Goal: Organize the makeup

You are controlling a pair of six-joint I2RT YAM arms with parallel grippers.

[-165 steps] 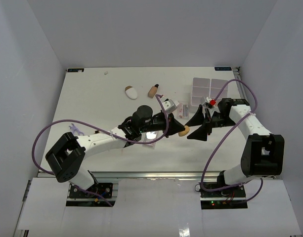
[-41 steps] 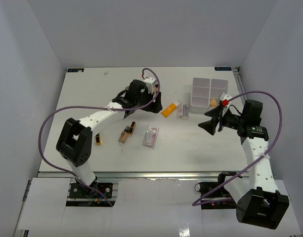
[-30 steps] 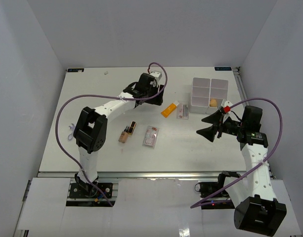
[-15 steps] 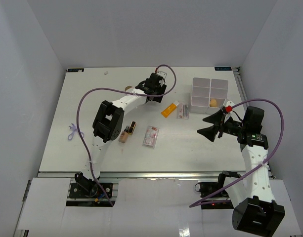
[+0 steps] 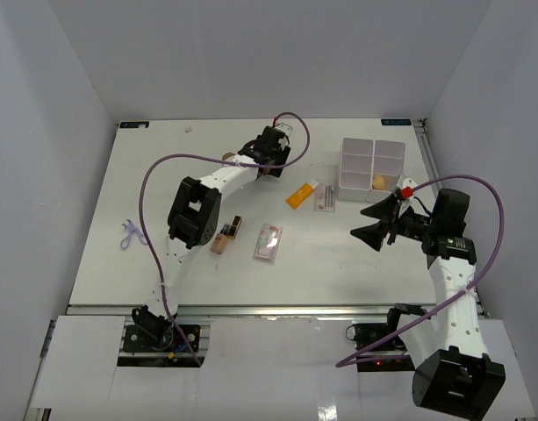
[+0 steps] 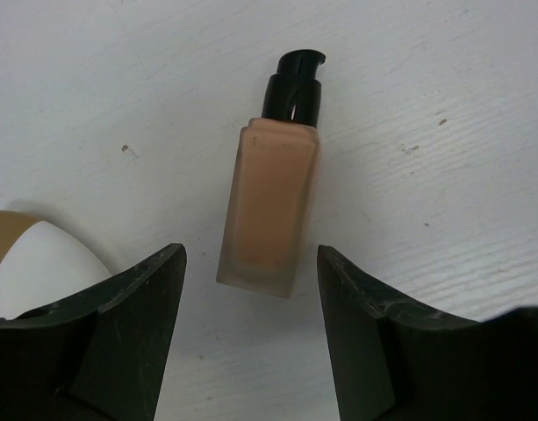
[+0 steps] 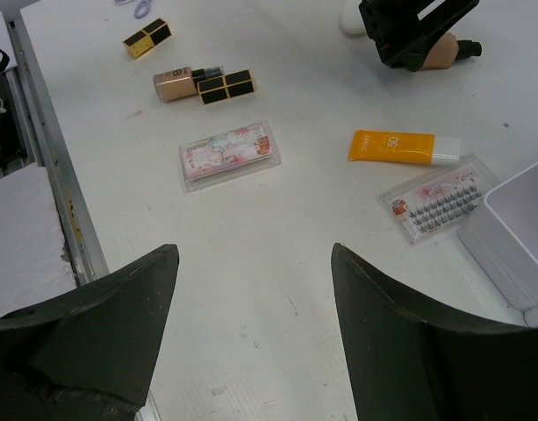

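At the far middle of the table (image 5: 154,175), your left gripper (image 6: 251,253) stands spread astride the tan bottle (image 6: 269,206) lying flat (neither finger touches it). Your right gripper (image 7: 253,249) hangs agape and empty above the table, near the white box (image 5: 356,158).

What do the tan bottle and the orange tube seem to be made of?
Tan bottle: probably frosted glass or hard plastic; it has square edges and a matte, cloudy surface with tan content showing through. Its black pump cap looks like glossy plastic. Orange tube: likely soft plastic, smooth with a slight sheen.
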